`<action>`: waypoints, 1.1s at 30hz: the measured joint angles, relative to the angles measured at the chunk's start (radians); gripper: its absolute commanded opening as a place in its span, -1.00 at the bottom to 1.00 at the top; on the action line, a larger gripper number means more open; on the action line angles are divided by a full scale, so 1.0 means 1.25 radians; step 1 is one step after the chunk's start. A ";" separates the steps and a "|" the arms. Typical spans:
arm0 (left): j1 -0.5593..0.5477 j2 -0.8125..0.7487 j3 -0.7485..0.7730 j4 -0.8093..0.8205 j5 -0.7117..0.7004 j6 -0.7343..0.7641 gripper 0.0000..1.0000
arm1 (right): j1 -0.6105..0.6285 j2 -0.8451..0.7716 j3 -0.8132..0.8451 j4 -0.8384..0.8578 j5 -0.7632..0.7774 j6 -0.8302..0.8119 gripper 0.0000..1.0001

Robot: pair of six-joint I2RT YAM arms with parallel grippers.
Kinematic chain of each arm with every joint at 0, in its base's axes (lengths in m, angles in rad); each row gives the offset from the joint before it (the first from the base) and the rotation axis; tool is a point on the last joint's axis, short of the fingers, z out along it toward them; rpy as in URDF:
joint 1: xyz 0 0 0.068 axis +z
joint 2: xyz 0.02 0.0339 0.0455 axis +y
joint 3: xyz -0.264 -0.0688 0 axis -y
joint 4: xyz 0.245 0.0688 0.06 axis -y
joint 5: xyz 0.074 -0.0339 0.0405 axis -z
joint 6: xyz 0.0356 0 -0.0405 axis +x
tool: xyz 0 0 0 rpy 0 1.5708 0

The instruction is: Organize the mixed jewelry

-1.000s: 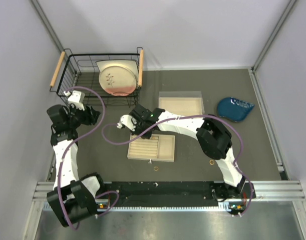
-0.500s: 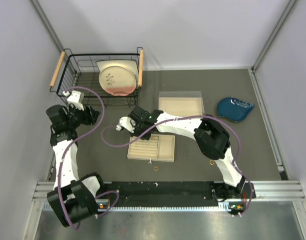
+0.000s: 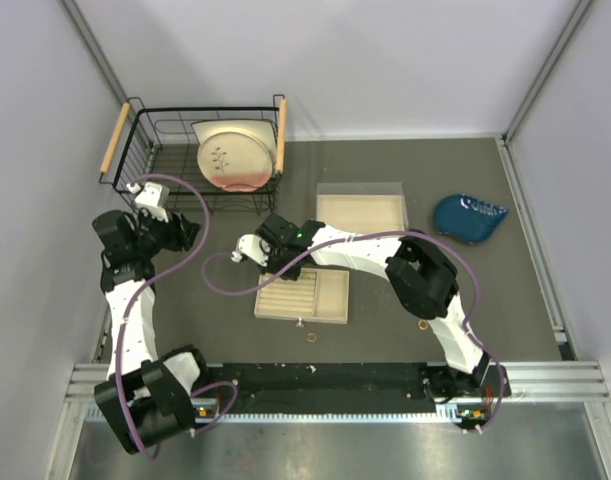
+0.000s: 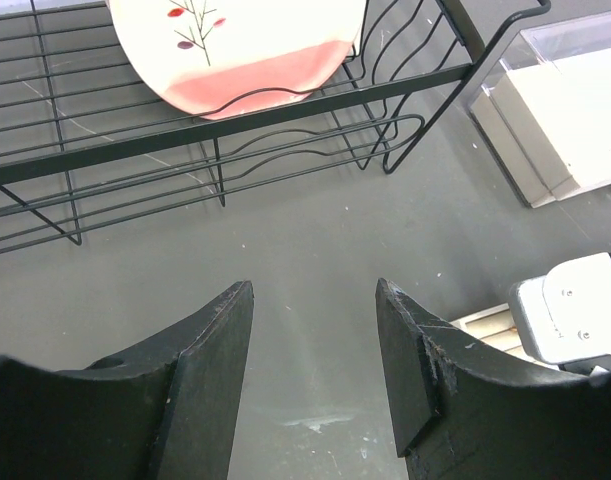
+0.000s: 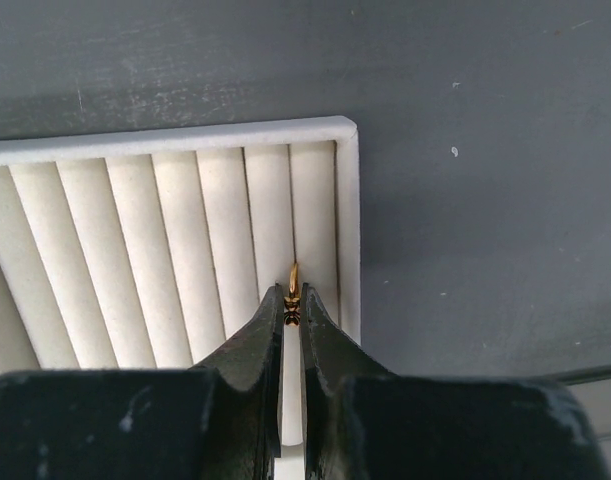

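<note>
Overhead, pale walls (image 3: 385, 60) enclose a dark grey table (image 3: 465, 290); right gripper (image 5: 293, 305) pinches a gold ring (image 5: 293, 280) at its fingertips over the ridged tray (image 5: 135, 240); left gripper (image 4: 313, 320) gapes

Four gold jewelry pieces (image 3: 311, 336) (image 3: 423, 324) (image 3: 299, 322) (image 5: 292, 285), one tray (image 3: 331, 298)

Even, soft overhead light, faint shadows; all views sharp except the dark blurred jaws up close
</note>
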 measured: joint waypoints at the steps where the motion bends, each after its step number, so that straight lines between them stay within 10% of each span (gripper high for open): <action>1: 0.000 0.000 0.000 0.000 0.002 0.001 0.15 | 0.000 0.000 0.000 0.000 0.001 0.000 -0.85; 10: 0.001 -0.003 -0.002 -0.006 0.008 0.011 0.15 | 0.005 0.001 0.000 0.004 0.029 -0.001 -0.41; 33: 0.002 -0.016 0.023 -0.022 0.071 -0.010 0.15 | 0.006 -0.186 -0.066 -0.040 0.075 0.009 -0.34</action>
